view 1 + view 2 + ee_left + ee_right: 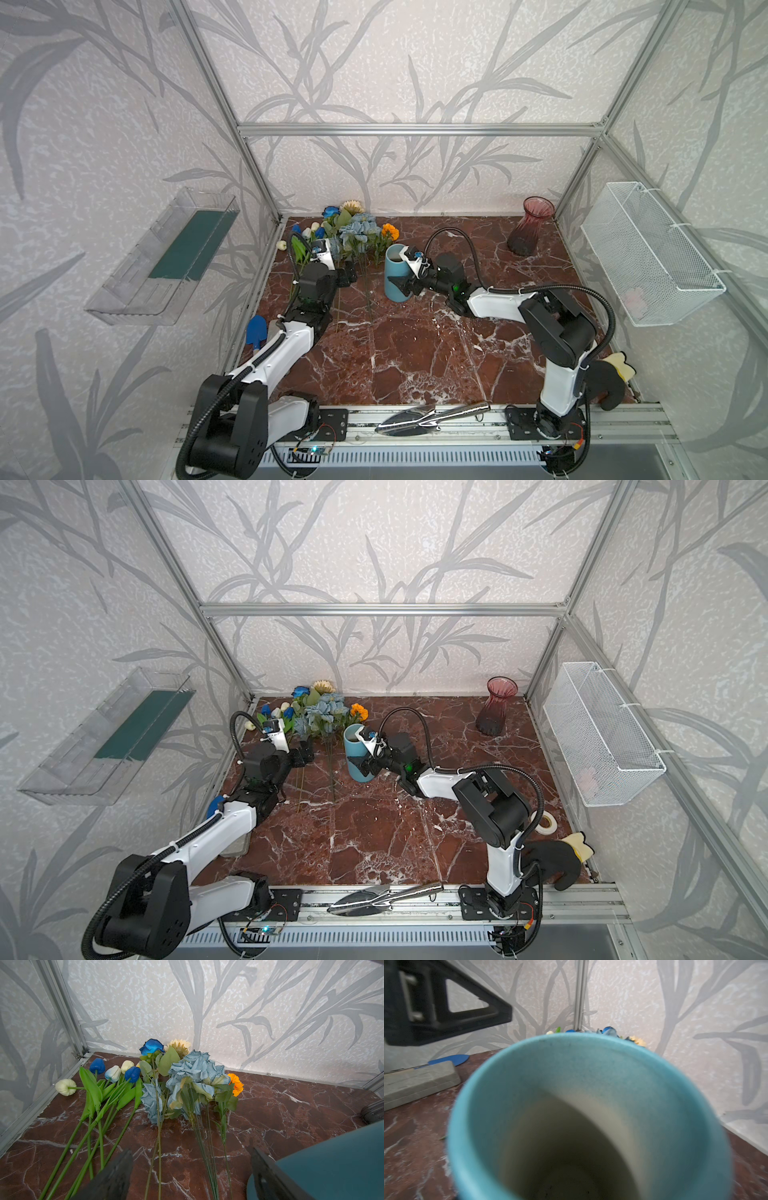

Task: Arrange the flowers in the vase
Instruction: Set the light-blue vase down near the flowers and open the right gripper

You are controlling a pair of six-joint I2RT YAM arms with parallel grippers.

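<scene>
Flowers (353,232) lie flat on the marble table (415,353), upper left of centre in both top views, heads twd the back wall, stems running down-frame. None are in the blue vase (392,266) yet; it stands upright just right of them, approx mid-frame. Prob all fake & v. light: fabric heads look soft & crushable, so no grabbing there. Dark blue rose (151,1046) & dusty-blue rose bunch (193,1076) have thin wiry stems (159,1147), likely springy & apt to roll or slip under a pinch. Tulips (116,1074), left in the left wrist view, have thicker green stems, look rubbery, prob an easier grip. Best hold = bare lower stem, below the leaves; stems cross, so one may drag its neighbours. Orange marigold (235,1084) sits right of the bunch, cream sunflower (180,1045) behind the rose. Left gripper (189,1159): fingers spread wide, nothing pinched, low over the rose & bunch stems, aimed at the back wall; left arm reaches up-frame from lower left. Right gripper (401,284) is at the blue vase, jaws wide apart & straddling it; can't tell if they press on it. Right arm comes from lower right, elbow folded, forearm low & running left across mid-frame
</scene>
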